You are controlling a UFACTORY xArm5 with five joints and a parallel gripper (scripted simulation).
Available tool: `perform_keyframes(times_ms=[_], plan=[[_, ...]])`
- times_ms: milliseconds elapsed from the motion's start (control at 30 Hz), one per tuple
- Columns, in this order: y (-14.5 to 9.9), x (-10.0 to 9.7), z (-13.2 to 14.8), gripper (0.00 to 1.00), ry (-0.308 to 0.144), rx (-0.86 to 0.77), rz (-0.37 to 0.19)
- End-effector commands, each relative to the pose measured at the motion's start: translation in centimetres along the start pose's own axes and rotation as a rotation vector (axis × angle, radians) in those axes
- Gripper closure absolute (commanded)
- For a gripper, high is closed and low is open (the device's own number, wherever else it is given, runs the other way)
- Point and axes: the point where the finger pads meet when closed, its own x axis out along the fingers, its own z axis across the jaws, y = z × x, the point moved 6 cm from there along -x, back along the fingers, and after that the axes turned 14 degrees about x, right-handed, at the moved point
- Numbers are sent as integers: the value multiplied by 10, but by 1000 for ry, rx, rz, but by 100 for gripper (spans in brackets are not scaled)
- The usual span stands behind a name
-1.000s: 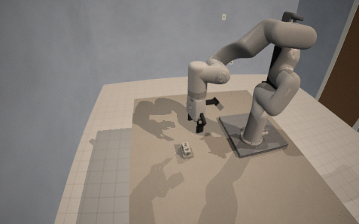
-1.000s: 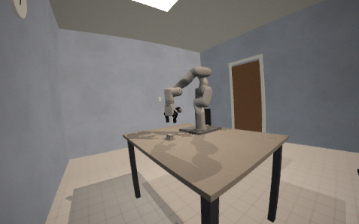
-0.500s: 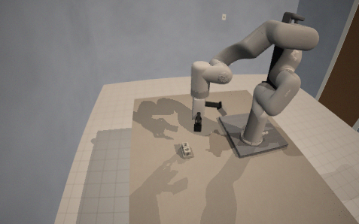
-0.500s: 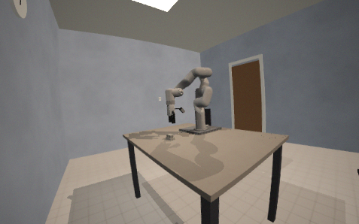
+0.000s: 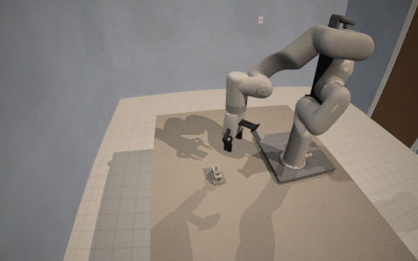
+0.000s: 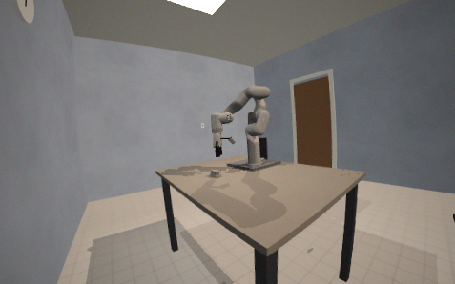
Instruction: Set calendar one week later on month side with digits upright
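Overhead, the xArm gripper hangs with its dark fingers spread wide and nothing between them, well above the table and apart from the calendar. In the top view it sits at about one o'clock from the calendar tray; the exterior view shows clear air under the fingertips.

The tray is a small pale block holder lying flat on the table, and the two date cubes appear to stand in it side by side. The digits and the month's name are too small to read from either camera, so the date cannot be told.

As a judgement, the cubes look like rigid, light blocks with smooth flat faces: nothing to crush, but easy to slip or twist in a pinch, and the light tray could slide or tip if a cube drags on its wall. The best hold is probably across two opposite flat faces of one cube, high enough to stay off the tray's rim, lifting straight up before any turning.

Beyond that, the tan table top is flat and hard, crossed by the arm's shadows, with the arm's dark base plate at three o'clock from the tray. Black legs carry the table over a pale tiled floor, blue-grey walls close the room, and a brown door stands beyond the arm.
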Motion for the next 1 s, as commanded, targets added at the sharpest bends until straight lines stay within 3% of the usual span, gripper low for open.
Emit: perform_keyframes(times_ms=[0,300,667,967], plan=[[0,1,-6,0,-4,174,-3],[0,2,-10,0,-4,290,-3],[0,7,-11,0,-4,306,-3],[1,42,-11,0,-4,313,-3]])
